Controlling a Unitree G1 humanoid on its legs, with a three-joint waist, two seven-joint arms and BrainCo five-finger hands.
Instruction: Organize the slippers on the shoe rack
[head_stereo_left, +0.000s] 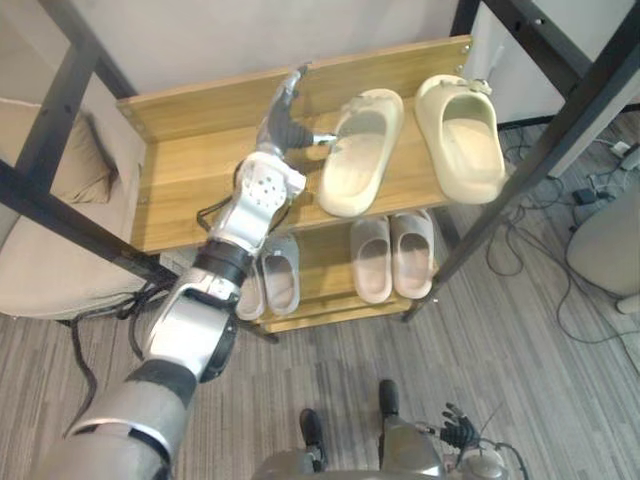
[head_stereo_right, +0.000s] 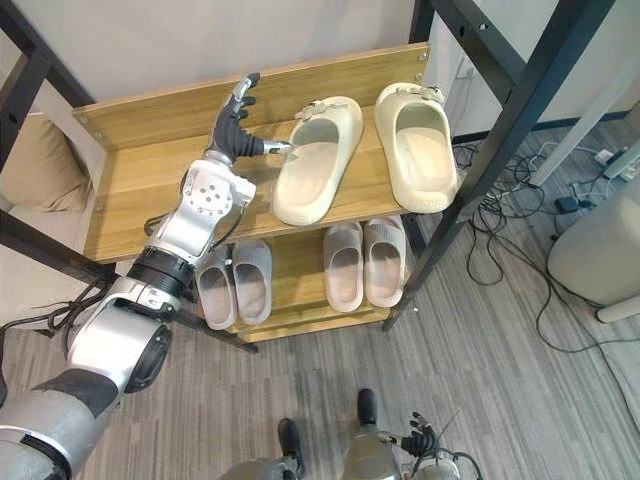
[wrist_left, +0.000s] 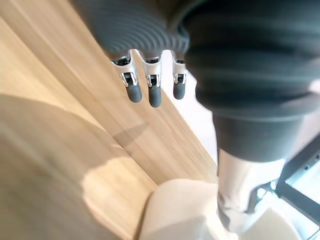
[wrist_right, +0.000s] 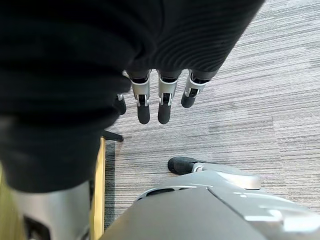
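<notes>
Two cream slippers on the shoe rack's top shelf (head_stereo_left: 190, 170), both in its right half, straps toward the back edge. Left cream slipper (head_stereo_left: 360, 150) is skewed, its heel swung left and reaching the front edge. Right cream slipper (head_stereo_left: 462, 135) sits near the right end, roughly square to the shelf, apart from the other one.

Lower shelf (head_stereo_left: 325, 270): grey pair (head_stereo_left: 270, 280) at the left, pale pink pair (head_stereo_left: 392, 255) at the right, each pair side by side.

Left hand (head_stereo_left: 285, 120) is over the middle of the top shelf, just left of the skewed slipper. Its fingers are straight and point at the back edge, grasping nothing. The thumb (head_stereo_right: 270, 146) sticks out sideways with its tip at that slipper's left rim; touching or just short, can't tell.

Right hand (head_stereo_right: 425, 440) hangs low over the grey floor (wrist_right: 250, 75), in front of the rack, fingers relaxed and empty.
</notes>
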